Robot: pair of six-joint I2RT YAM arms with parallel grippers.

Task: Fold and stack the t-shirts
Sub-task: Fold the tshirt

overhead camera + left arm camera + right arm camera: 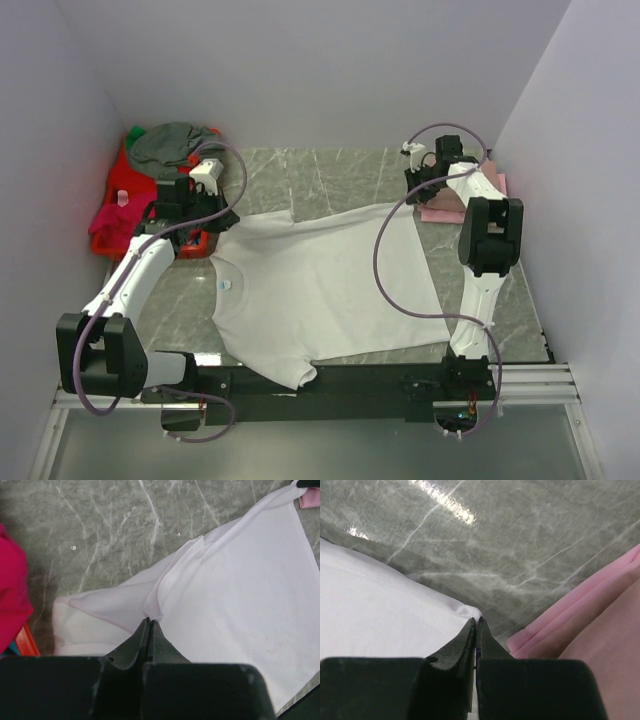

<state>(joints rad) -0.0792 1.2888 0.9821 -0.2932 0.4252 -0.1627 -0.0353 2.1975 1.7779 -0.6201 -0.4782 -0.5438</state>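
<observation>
A white t-shirt (320, 290) lies spread on the marble table, its neck with a light-blue label (226, 284) to the left. My left gripper (208, 222) is shut on a fold of the white t-shirt (235, 590) near its far left sleeve, pinched at the tips (149, 621). My right gripper (412, 196) is shut on the shirt's far right hem corner (470, 612). A folded pale pink t-shirt (445, 212) lies just right of the right gripper and shows in the right wrist view (590, 620).
A red plastic basket (110, 235) at the far left holds grey (170, 145) and magenta (118, 212) t-shirts. Magenta cloth (12, 595) shows at the left of the left wrist view. White walls close in the table.
</observation>
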